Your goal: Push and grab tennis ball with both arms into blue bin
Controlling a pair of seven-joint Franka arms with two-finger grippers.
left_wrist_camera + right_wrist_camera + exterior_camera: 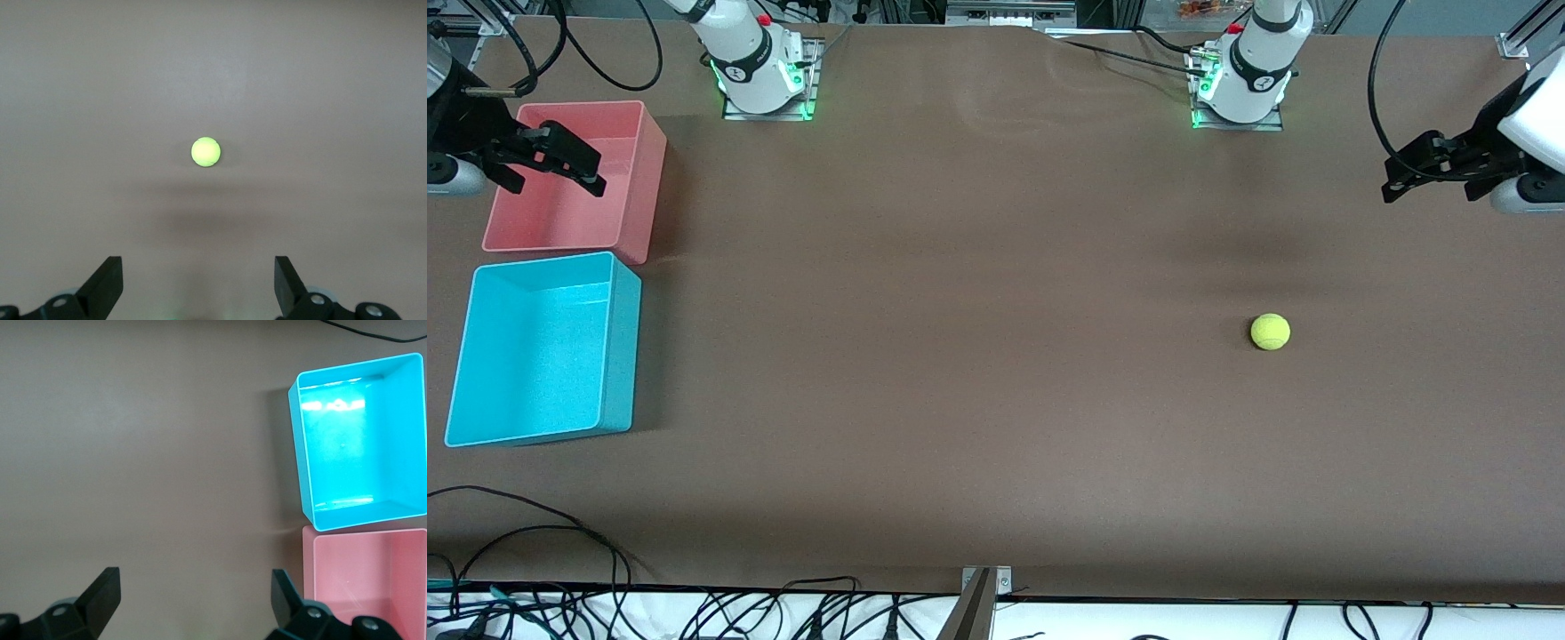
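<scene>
The tennis ball (1270,332) lies on the brown table toward the left arm's end; it also shows in the left wrist view (205,152), alone on the bare table. My left gripper (1389,178) hangs open and empty in the air over the table at that end, apart from the ball; its jaws stand wide apart (198,277). The blue bin (623,356) stands empty at the right arm's end and shows in the right wrist view (298,447). My right gripper (559,185) hangs open and empty over the table beside the pink bin, jaws wide apart (195,590).
An empty pink bin (649,178) stands right beside the blue bin, farther from the front camera, also seen in the right wrist view (373,587). Both arm bases (765,80) (1240,89) stand along the farthest table edge. Cables (534,533) lie at the nearest edge.
</scene>
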